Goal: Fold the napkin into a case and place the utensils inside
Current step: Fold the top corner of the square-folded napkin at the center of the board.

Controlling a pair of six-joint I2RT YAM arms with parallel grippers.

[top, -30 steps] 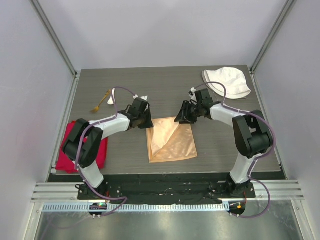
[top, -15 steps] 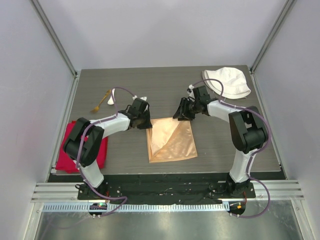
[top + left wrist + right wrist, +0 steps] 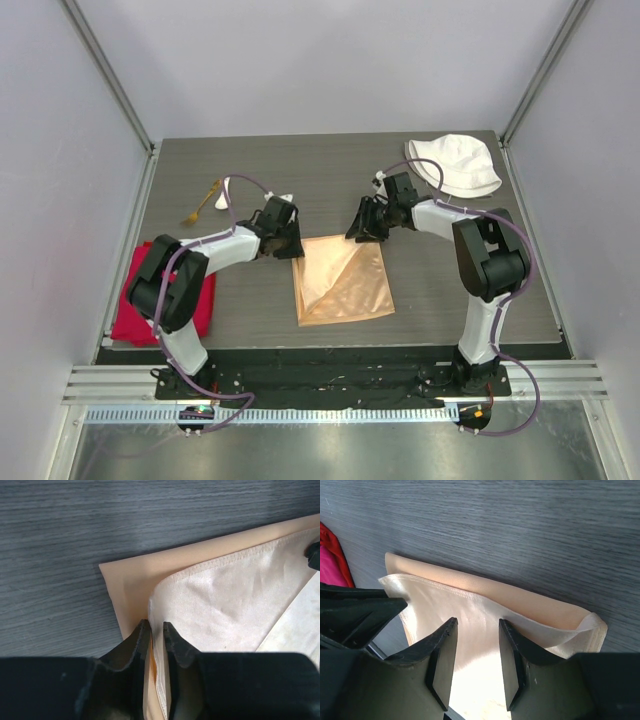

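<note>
Right gripper (image 3: 358,232) shifts slightly up-left in the top view, sitting nearer the middle of the napkin's (image 3: 343,285) top edge. Right elbow swings left and up with it (upper arm now steeper). Left gripper (image 3: 155,627) jaws have cracked apart, with a thin gap.

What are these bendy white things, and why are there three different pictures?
They are two robot arms bolted to a table. One camera looks down from above; one rides on each wrist. On the table lie a partly folded peach napkin, a white hat, a red cloth and a gold fork. The left tool sits nearly closed around the napkin's edge; whether it pinches, I cannot tell. The right tool is open above the napkin, holding nothing.
</note>
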